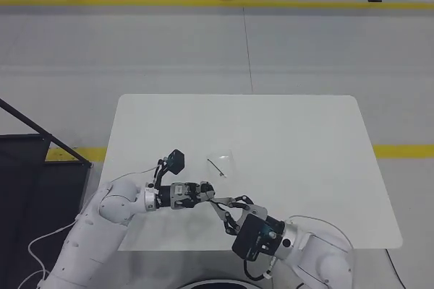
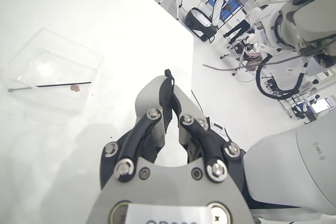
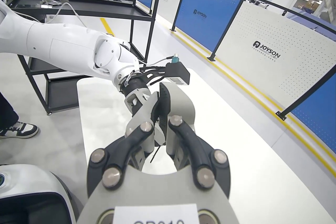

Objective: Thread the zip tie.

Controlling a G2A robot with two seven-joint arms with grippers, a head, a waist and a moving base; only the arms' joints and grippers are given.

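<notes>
A black zip tie is pinched between both grippers above the table's front edge. In the left wrist view its head sticks out past the tips of my left gripper, which is shut on the strap. My right gripper is shut on the same tie, whose thin tail hangs out below the fingers. From above, the left gripper and the right gripper meet tip to tip. How the strap runs between the pads is hidden.
A clear shallow tray lies on the white table just beyond the grippers, with a second black zip tie in it. A dark rack stands off the table's left side.
</notes>
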